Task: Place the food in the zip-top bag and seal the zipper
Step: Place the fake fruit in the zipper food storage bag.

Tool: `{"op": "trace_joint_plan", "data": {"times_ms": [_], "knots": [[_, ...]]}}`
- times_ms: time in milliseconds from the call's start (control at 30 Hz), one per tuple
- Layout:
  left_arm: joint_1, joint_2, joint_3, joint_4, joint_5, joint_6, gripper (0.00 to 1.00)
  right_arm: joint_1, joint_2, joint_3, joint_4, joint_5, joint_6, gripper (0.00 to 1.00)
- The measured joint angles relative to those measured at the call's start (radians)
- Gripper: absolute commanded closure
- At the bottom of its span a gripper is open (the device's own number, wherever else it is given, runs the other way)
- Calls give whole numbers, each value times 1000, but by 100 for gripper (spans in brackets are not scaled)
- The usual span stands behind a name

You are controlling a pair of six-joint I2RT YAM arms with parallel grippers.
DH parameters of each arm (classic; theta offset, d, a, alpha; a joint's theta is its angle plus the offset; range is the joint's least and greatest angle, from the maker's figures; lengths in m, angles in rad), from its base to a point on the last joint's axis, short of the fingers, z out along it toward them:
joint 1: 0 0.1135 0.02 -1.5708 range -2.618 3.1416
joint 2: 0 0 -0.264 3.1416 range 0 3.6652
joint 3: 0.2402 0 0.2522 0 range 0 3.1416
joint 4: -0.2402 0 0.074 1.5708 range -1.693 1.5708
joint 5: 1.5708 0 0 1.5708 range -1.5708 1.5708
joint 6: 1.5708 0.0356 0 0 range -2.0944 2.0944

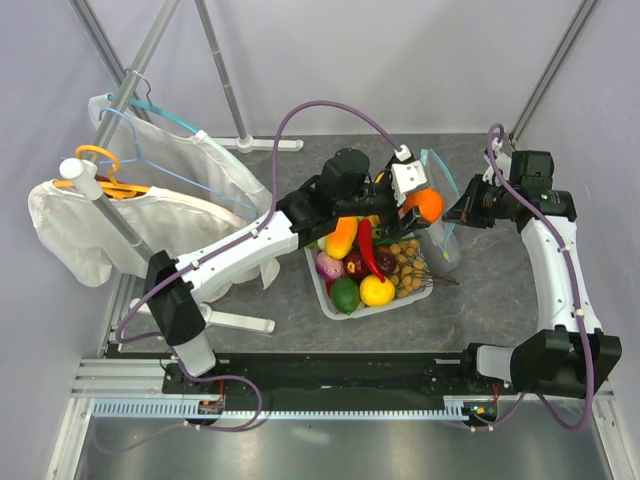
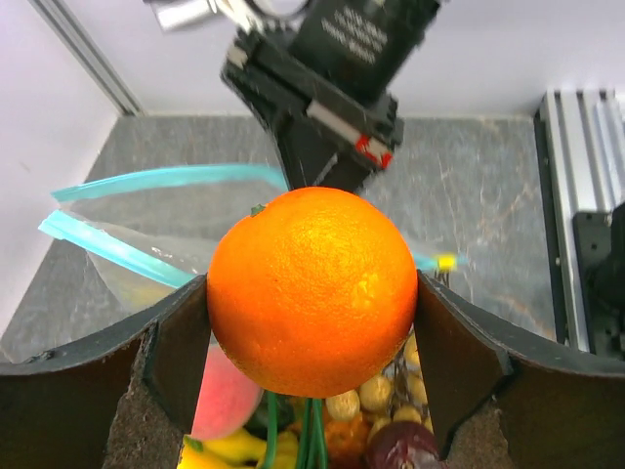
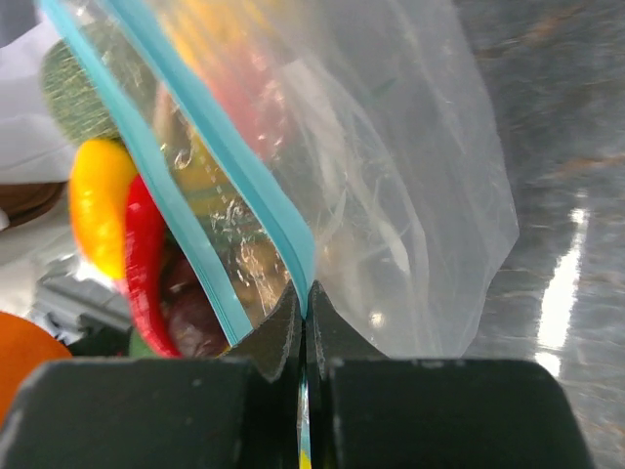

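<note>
My left gripper [image 1: 428, 203] is shut on a round orange [image 1: 428, 204] and holds it above the tray's right side, next to the bag's open mouth. In the left wrist view the orange [image 2: 312, 291] fills the space between both fingers [image 2: 179, 344]. The clear zip-top bag [image 1: 443, 215] hangs open, its teal zipper [image 1: 440, 172] parted in two strips [image 2: 156, 179]. My right gripper [image 1: 458, 213] is shut on the zipper edge [image 3: 278, 220] and holds the bag [image 3: 410, 195] up. More toy food lies in the white tray [image 1: 318, 283]: a lime [image 1: 345, 294], a lemon [image 1: 377, 290], a red chilli [image 1: 367, 248].
A clothes rack with white bags, an orange hanger [image 1: 100, 170] and a light-blue wire hanger [image 1: 170, 125] stands at the left. Its metal poles [image 1: 222, 70] rise to the left of the tray. Grey walls close in the back and sides.
</note>
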Motion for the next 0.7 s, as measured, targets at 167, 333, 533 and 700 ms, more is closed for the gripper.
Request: {"op": "trace_joint_plan", "data": {"times_ms": [167,333,533,700], "knots": [[0,8,4,92,-2,-43,34,0,-1,-13,1,-112,9,100],[3,73,32,173,-8,-97,33,0,-2,-39,-1,-173,11,100],[10,160,60,194,-8,-135,33,-3,-2,-40,-2,-188,11,100],[24,181,60,188,-27,-148,35,-24,-3,-40,-6,-196,10,100]]}}
